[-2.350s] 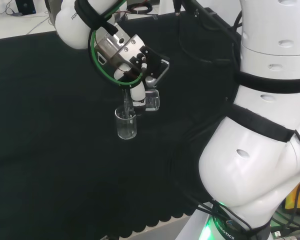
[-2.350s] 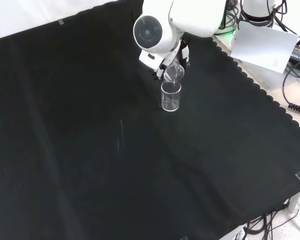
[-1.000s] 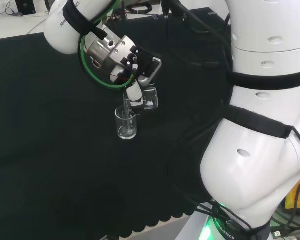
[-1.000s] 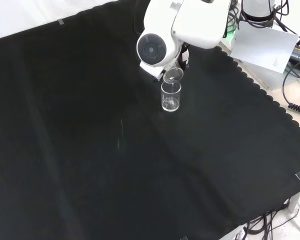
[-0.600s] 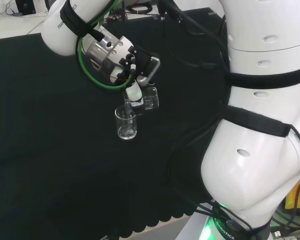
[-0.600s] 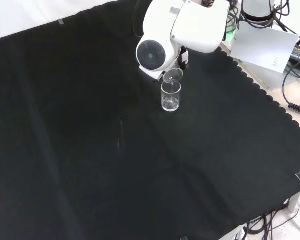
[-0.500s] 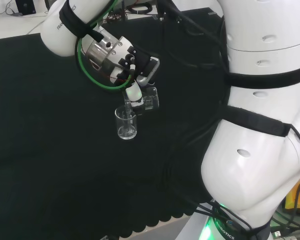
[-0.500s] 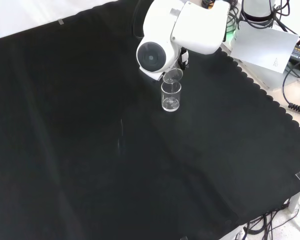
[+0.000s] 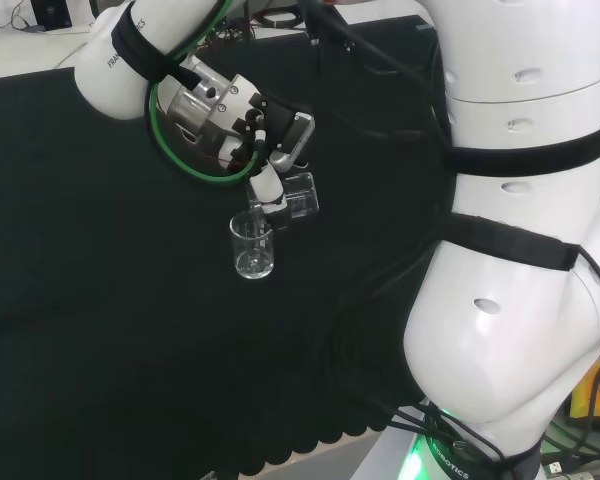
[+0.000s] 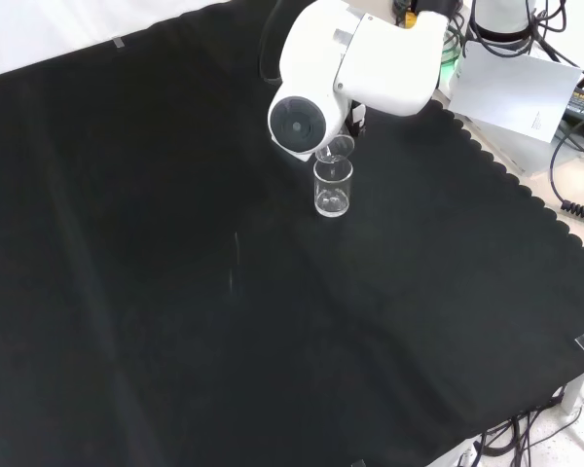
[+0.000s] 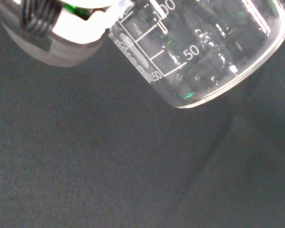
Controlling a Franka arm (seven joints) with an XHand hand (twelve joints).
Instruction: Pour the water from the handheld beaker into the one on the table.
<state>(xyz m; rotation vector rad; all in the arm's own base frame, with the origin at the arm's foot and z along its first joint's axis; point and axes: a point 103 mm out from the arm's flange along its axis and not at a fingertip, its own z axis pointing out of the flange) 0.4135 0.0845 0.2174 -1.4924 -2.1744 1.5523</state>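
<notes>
two beakers (image 9: 252,248) (image 9: 292,197) (clear glass)

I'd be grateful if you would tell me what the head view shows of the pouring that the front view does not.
Head view alone: the hand itself, its fingers curled round the held beaker, which lies tipped on its side with its mouth toward the standing beaker.

Front view alone: the held beaker's round open mouth, just above and behind the standing beaker's rim; a white arm link stands before the hand.

Both: the standing beaker upright on the black cloth, the held beaker tilted over it.
</notes>
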